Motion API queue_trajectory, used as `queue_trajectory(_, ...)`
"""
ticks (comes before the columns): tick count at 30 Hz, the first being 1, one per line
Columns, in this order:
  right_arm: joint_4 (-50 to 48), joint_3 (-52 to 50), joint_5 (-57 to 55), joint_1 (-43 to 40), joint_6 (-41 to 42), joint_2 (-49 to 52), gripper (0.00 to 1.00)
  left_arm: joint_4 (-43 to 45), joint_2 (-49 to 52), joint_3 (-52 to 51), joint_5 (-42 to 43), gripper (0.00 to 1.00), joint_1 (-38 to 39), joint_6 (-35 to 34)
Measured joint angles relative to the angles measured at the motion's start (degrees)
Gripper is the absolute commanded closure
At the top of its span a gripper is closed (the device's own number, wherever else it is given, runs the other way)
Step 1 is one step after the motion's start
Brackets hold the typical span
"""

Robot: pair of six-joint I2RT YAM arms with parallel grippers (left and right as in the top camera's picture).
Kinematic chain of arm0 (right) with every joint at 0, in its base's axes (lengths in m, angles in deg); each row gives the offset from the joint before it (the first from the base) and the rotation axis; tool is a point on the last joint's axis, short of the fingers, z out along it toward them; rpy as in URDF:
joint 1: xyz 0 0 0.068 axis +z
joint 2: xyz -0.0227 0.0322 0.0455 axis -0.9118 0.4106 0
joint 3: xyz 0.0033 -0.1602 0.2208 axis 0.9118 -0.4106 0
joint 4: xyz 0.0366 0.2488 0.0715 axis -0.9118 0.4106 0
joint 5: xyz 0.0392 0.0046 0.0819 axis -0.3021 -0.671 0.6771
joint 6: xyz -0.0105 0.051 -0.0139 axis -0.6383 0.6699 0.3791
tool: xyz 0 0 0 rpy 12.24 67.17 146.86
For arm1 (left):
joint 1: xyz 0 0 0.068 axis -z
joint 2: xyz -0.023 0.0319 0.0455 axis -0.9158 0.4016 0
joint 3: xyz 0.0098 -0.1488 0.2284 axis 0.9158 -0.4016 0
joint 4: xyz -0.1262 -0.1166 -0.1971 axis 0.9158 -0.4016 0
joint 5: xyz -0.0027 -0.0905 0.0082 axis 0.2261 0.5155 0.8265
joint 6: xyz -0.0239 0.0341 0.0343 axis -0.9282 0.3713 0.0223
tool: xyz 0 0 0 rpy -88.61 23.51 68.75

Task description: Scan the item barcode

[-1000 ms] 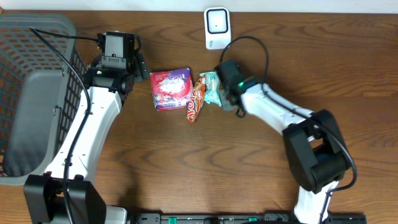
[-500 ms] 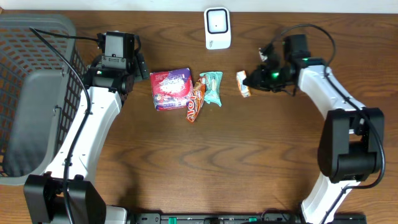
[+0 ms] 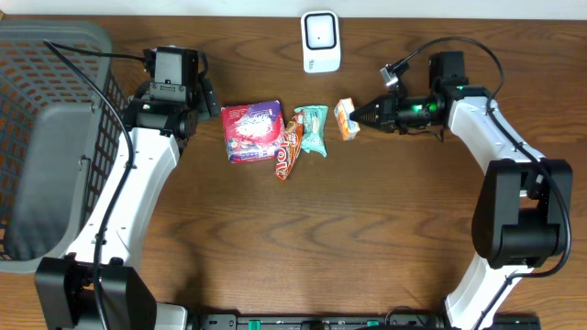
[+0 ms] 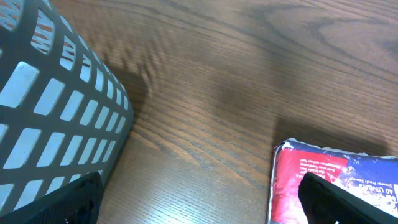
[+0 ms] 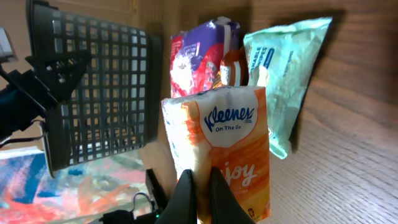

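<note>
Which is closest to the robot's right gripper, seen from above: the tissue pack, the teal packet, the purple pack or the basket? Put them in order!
From the right gripper, in the overhead view:
1. Tissue pack: pinched at the gripper's tip.
2. Teal packet: just past it, mid-table.
3. Purple pack: further along, nearer the left arm.
4. Basket: at the far edge of the table.

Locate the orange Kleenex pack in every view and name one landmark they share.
Overhead: the Kleenex pack sits upper middle, at the tip of the right hand, right of the teal packet.
Left wrist: not in it.
Right wrist: lower centre, pinched in the right hand.
Shared landmark: the purple packet, seen in all three.
</note>
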Motion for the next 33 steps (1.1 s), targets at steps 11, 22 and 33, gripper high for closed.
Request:
queue_trajectory(11,-1.8,-2.9,-5.2,0.1,5.9,9.0,0.99,0.0,0.0,0.0,0.0,0.01,0.0,0.0)
queue_trajectory(22,14.0,-0.8,-33.7,0.0,5.7,5.6,0.75,0.0,0.0,0.0,0.0,0.01,0.0,0.0)
queue_trajectory(33,11.1,2.7,-36.5,0.6,3.6,3.9,0.31,0.0,0.0,0.0,0.0,0.01,0.0,0.0)
